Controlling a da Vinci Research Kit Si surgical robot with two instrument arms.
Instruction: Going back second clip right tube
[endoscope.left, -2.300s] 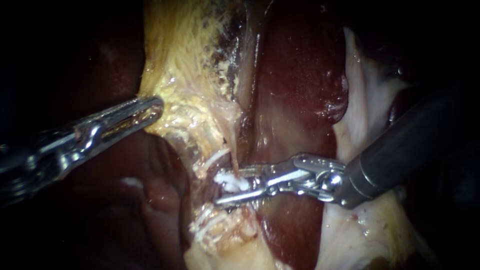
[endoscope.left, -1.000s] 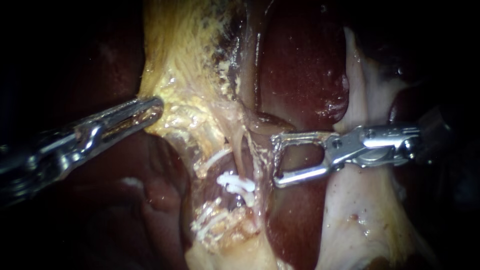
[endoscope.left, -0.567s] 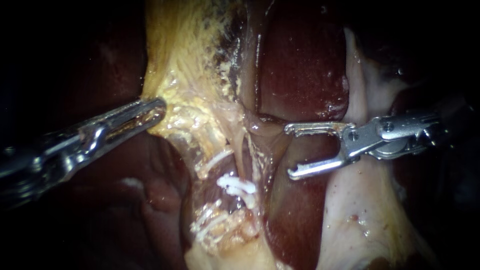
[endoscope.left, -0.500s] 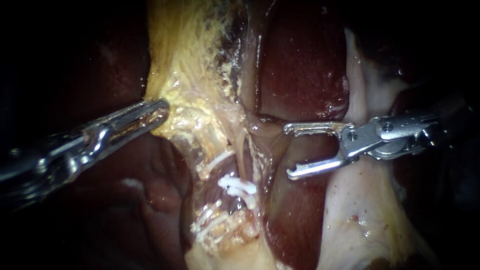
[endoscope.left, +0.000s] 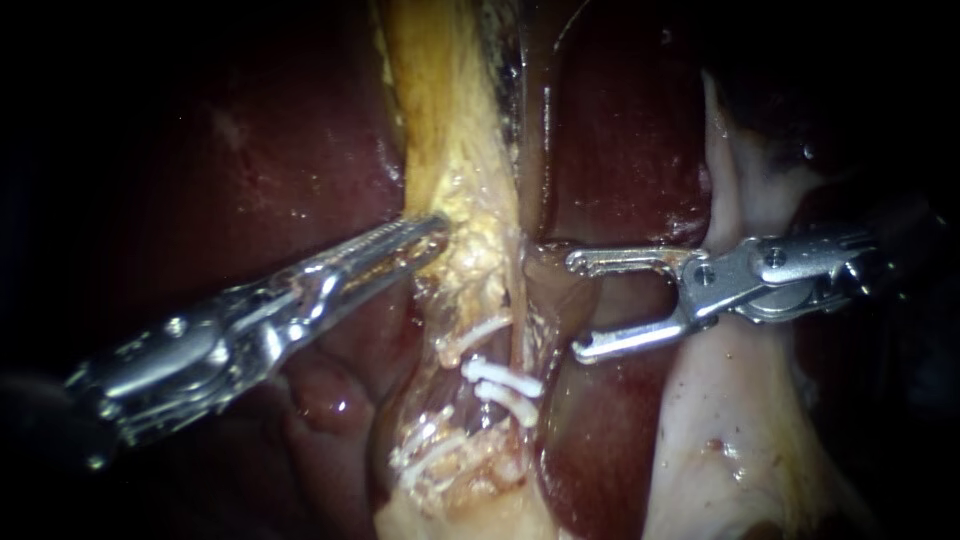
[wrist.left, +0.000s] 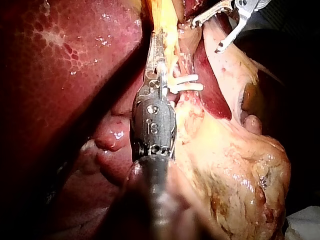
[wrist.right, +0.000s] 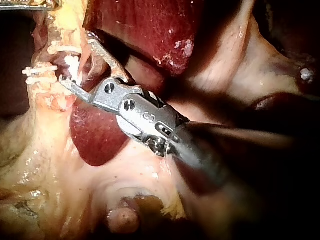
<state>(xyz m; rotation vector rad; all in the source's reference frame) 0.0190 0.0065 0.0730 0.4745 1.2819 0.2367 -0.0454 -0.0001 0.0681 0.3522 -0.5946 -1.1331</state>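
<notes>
I see two white clips (endoscope.left: 503, 382) closed on a tube (endoscope.left: 522, 335); they are short bars lying side by side, nearly touching, set crosswise to the tube and tilted slightly down toward the liver (endoscope.left: 620, 130); the tube is thin, pale and glistening, running upright between the yellow fatty tissue (endoscope.left: 450, 130) and the liver's dark edge; I cannot tell whether it is the right tube; a lower cluster (endoscope.left: 425, 455) of white clips sits beneath them.

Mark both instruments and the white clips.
left instrument (endoscope.left: 435, 225): endoscope view, tip gripping yellow tissue (endoscope.left: 465, 190).
right instrument (endoscope.left: 578, 307): endoscope view, between its open tips.
white clips (endoscope.left: 500, 375): endoscope view, upper clip's middle.
</notes>
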